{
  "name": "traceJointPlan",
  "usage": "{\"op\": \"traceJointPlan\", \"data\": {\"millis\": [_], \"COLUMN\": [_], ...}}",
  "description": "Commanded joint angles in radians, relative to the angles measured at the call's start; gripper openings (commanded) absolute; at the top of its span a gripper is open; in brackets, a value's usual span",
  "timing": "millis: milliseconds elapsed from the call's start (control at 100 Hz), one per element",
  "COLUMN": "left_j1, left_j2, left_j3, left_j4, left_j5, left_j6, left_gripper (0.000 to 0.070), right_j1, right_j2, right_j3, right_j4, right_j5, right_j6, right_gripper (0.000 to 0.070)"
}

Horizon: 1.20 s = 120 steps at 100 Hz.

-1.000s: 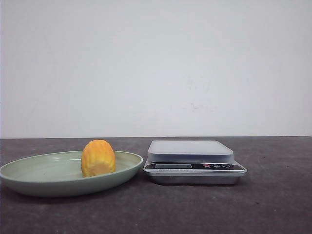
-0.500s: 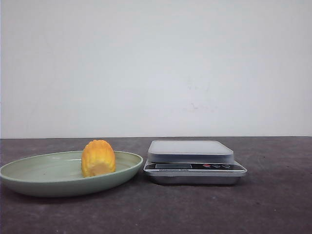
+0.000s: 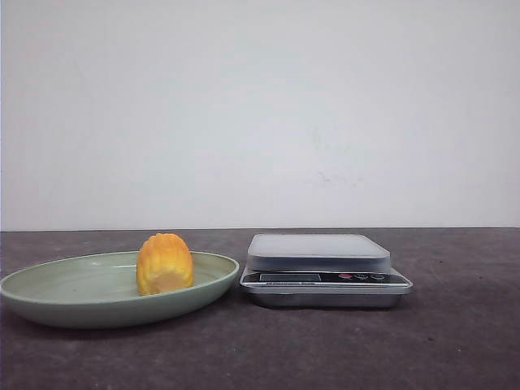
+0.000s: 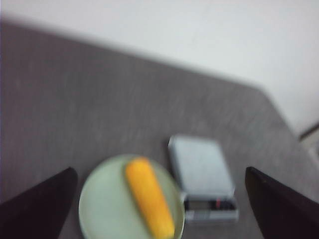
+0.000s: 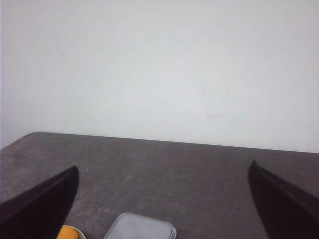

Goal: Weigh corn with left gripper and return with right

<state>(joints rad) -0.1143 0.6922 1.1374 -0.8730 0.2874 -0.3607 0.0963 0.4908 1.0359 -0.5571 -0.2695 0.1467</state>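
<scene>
The yellow-orange corn [image 3: 164,263] lies in a pale green plate [image 3: 73,288] on the left of the dark table. A silver kitchen scale [image 3: 318,252] stands just to the plate's right. The left wrist view is blurred and shows the corn [image 4: 148,195] in the plate [image 4: 99,204] beside the scale [image 4: 199,164], well below my left gripper [image 4: 162,199], which is open and empty. My right gripper [image 5: 162,194] is open and empty, high above the table, with the scale [image 5: 140,228] and a sliver of corn [image 5: 66,232] at the picture's edge. Neither gripper shows in the front view.
A white wall stands behind the table. The table's far edge and a corner show in the left wrist view.
</scene>
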Motion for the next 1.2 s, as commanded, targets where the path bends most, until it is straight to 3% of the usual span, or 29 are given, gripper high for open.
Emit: {"op": "traceJointPlan", "data": {"millis": [0,190,500,800,1120,1150,1190], "left_j1": [-0.017,-0.1,-0.25,-0.35,-0.379,-0.379,-0.379], "left_j2": [0.071,0.279,0.595,0.853,1.058,1.064,1.066], "left_j3": [0.011,0.011,0.011,0.011,0.012,0.012,0.012], "left_j4": [-0.02,-0.014,0.111,0.225,0.25,0.249,0.244], "left_j5": [0.004,0.065,0.061,-0.029,-0.036,-0.036,-0.036], "left_j6": [-0.025,-0.042,-0.056,-0.079,-0.102,-0.101,-0.1], "left_gripper": [0.07,0.07,0.07,0.07,0.0698,0.0633,0.0445], "right_j1": [0.0,0.0,0.0,0.008,0.02,0.02,0.021], "right_j2": [0.011,0.04,0.074,0.076,0.076,0.076,0.076], "right_j3": [0.013,0.013,0.013,0.013,0.013,0.013,0.013], "right_j4": [0.01,0.009,-0.003,-0.007,-0.026,-0.027,-0.029], "right_j5": [-0.003,-0.004,-0.003,-0.003,-0.003,-0.003,-0.003], "right_j6": [0.011,0.011,0.01,-0.002,-0.006,-0.006,-0.006], "right_gripper": [0.0698,0.0697,0.0697,0.0696,0.0696,0.0696,0.0696]}}
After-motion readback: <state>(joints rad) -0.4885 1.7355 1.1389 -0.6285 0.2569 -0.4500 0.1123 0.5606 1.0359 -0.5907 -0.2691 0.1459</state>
